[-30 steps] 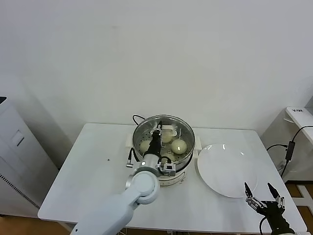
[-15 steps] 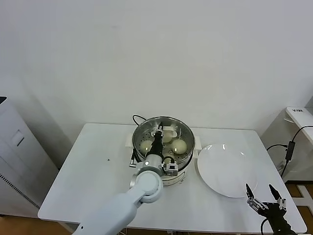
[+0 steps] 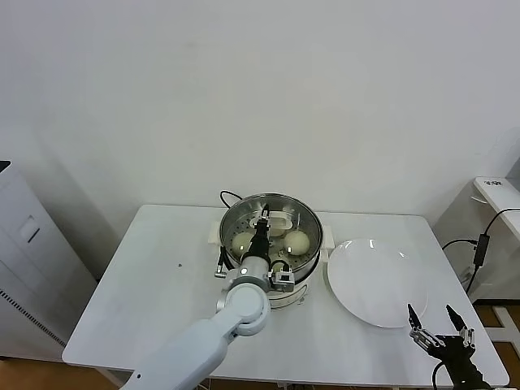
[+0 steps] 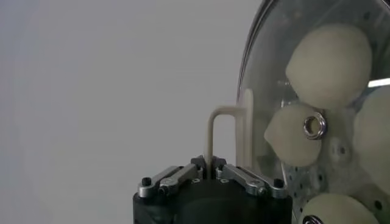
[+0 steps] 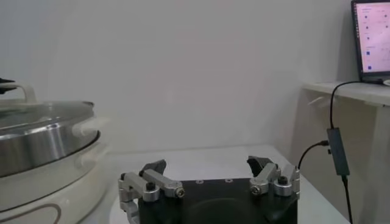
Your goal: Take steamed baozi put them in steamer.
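left tool [image 3: 264, 225] is seen closed on the cream handle [image 4: 228, 135] of the glass lid [image 4: 317, 115], which sits over the steamer [image 3: 272, 240] at the middle of the table [image 3: 162, 284]. right tool [image 3: 439, 327] is parked off the near right edge of the table with its jaws spread wide and nothing between them.

the main risk is judged to lie in the lid: if it is seated off centre on the steel rim, it could be left tilted, or slide when the grip is let go. a release made while the lid is not fully down could let it drop and knock the pot. a sideways pull on the handle could also drag the whole steamer across the table.

the steamer is seen as a shiny steel basket with a perforated floor on a cream-white pot body. the white plate [image 3: 375, 280], just to its right, is bare. the steamed baozi [image 4: 329, 58] are all inside the basket under the glass, pale cream, smooth and round, packed close together; four can be made out in the left wrist view.
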Controlling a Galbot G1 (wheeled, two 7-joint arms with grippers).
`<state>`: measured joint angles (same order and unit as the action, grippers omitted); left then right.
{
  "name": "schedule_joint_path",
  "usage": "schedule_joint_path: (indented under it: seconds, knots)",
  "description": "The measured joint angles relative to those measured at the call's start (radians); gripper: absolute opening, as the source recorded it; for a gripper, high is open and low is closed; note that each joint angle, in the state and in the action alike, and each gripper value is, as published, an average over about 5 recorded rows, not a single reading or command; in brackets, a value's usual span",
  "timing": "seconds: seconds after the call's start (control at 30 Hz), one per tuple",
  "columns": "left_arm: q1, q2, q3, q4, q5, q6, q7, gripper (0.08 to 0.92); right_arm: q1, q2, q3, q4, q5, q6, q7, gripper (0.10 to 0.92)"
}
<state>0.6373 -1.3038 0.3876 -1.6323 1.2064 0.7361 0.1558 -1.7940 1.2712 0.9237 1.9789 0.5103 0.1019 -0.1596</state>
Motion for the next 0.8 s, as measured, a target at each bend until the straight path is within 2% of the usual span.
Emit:
schedule_joint_path:
  seconds: [0.1, 0.17, 0.5, 0.8]
  knots:
    - [0.006, 0.000, 0.003, -0.007, -0.005, 0.000, -0.003, 0.153, 0.002, -0.003, 0.000, 0.003, 0.001, 0.000, 0.000, 0.823]
    - [0.010, 0.003, 0.005, -0.015, -0.013, 0.000, -0.007, 0.200, 0.003, -0.006, 0.000, 0.003, 0.003, -0.001, 0.001, 0.823]
    - [0.043, 0.037, 0.008, -0.095, -0.130, 0.000, -0.058, 0.485, 0.018, -0.009, -0.014, -0.003, 0.002, -0.001, 0.000, 0.823]
    - [0.091, 0.113, -0.014, -0.230, -0.281, 0.000, -0.127, 0.744, 0.039, -0.021, -0.039, -0.012, 0.011, -0.005, 0.007, 0.823]
